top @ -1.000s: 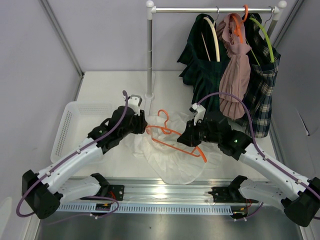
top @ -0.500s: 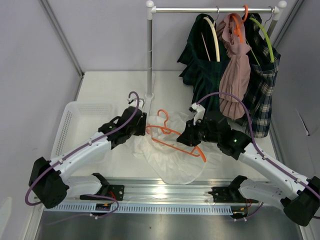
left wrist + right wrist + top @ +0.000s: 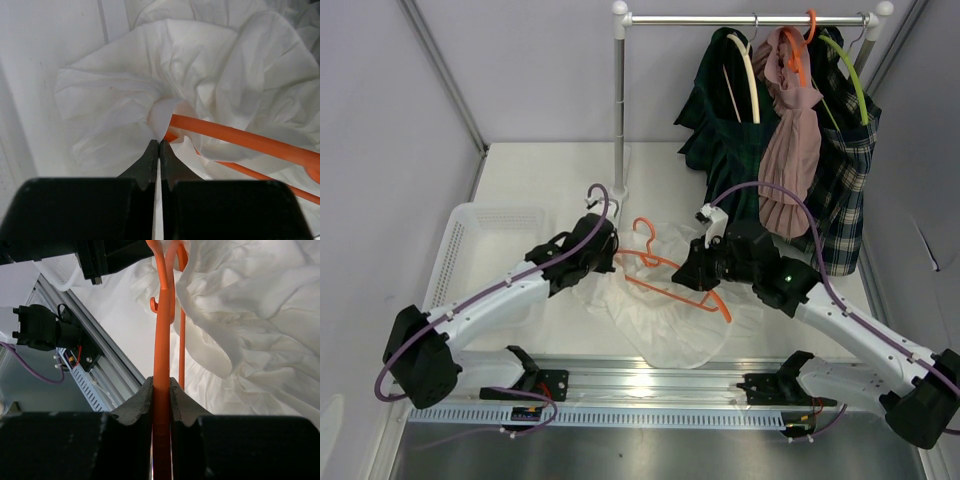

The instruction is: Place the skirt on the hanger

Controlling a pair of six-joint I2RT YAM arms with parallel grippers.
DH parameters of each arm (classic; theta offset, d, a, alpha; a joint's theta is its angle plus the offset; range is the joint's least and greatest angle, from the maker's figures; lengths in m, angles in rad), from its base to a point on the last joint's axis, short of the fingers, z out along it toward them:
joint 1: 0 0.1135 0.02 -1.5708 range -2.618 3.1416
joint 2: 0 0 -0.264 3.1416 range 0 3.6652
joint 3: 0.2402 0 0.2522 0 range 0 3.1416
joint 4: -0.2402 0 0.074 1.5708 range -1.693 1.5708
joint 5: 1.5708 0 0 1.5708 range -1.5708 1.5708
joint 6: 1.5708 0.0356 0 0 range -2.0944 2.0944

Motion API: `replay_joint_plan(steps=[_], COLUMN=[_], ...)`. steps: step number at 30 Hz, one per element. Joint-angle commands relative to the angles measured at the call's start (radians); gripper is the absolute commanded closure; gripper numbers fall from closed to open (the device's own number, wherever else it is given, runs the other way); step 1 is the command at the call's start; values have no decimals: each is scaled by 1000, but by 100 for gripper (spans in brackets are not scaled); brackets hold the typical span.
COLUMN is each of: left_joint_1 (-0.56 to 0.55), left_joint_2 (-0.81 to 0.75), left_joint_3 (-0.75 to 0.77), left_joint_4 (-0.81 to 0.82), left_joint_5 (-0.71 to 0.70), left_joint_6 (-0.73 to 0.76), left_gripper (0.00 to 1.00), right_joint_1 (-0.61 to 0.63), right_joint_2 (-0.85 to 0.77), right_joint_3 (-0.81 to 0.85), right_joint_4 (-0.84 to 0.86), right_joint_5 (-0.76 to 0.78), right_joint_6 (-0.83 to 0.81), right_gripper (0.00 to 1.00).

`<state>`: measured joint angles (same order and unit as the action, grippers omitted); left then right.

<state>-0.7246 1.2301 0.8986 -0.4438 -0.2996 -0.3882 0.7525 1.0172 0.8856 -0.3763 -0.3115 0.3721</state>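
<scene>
The white skirt (image 3: 665,325), crumpled on the counter (image 3: 535,170), looks light, limp and slippery, so the left fingers (image 3: 149,162) pinch closed on what may be its waistband while the right fingers (image 3: 140,402) clamp the stiff orange hanger (image 3: 672,278)

- We see bright, even overhead light; the white worktop (image 3: 540,170) looks nearly washed out.
- Glare streaks the metal rail (image 3: 650,378) at its near edge.
- Up close, our left claw (image 3: 159,150) and right claw (image 3: 161,387) blur into black.
</scene>
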Motion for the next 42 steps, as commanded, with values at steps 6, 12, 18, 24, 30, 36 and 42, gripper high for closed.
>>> replay_joint_plan(steps=[6,12,18,24,30,36,42], left_joint_1=[-91,-168,-203,-202,-202,-202,-202], left_joint_2=[-89,-118,-133,-119,-115,-142,-204], left_joint_3=[127,319,436,278,122,-3,-64], left_joint_4=[-65,-222,-288,-240,-121,11,111], left_joint_5=[36,-1,-1,-4,14,30,39], left_joint_6=[-34,-49,-61,-70,-94,-104,-110], left_gripper=[100,100,100,100,100,93,67], right_joint_1=[41,45,45,56,117,180,197], right_joint_2=[49,9,-2,38,95,129,142], right_joint_3=[133,223,250,124,29,12,13], right_joint_4=[8,-84,-122,-18,79,96,88], right_joint_5=[49,84,89,55,86,169,212], right_joint_6=[-42,-71,-76,-45,-32,-22,-18], right_gripper=[100,100,100,100,100,100,100])
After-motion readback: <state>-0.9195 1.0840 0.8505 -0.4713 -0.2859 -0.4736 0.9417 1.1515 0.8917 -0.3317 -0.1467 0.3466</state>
